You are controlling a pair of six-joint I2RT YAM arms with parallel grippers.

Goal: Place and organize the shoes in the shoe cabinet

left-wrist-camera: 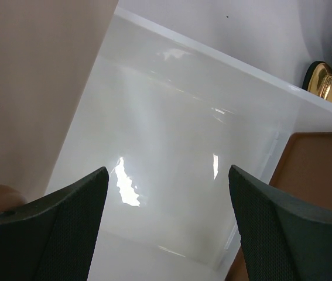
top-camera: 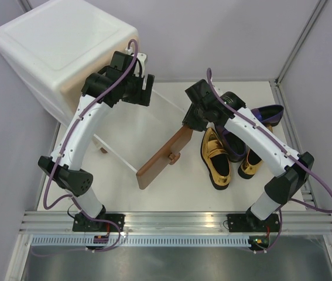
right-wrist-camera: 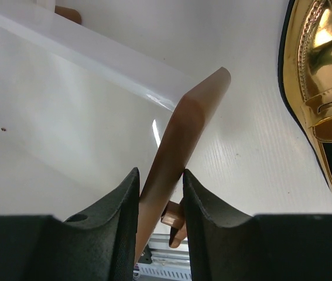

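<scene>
The white shoe cabinet (top-camera: 66, 47) stands at the back left, its lower drawer (top-camera: 133, 126) pulled out towards the middle. My right gripper (top-camera: 186, 126) is shut on the top edge of the brown drawer front (top-camera: 163, 158); in the right wrist view the fingers (right-wrist-camera: 125, 211) press both sides of that panel (right-wrist-camera: 183, 134) above its knob (right-wrist-camera: 174, 218). My left gripper (left-wrist-camera: 168, 228) hangs open over the white inside of the drawer (left-wrist-camera: 171, 129), holding nothing. Two gold shoes (top-camera: 215, 158) (top-camera: 250, 164) and the purple shoes (top-camera: 268, 114) lie on the table at the right, partly hidden under my right arm.
The beige upper drawer front (left-wrist-camera: 31, 88) is close to my left gripper's left side. A gold shoe (right-wrist-camera: 321, 76) lies right beside the brown panel. An aluminium rail (top-camera: 177, 219) runs along the near table edge, and grey walls close in the left and back.
</scene>
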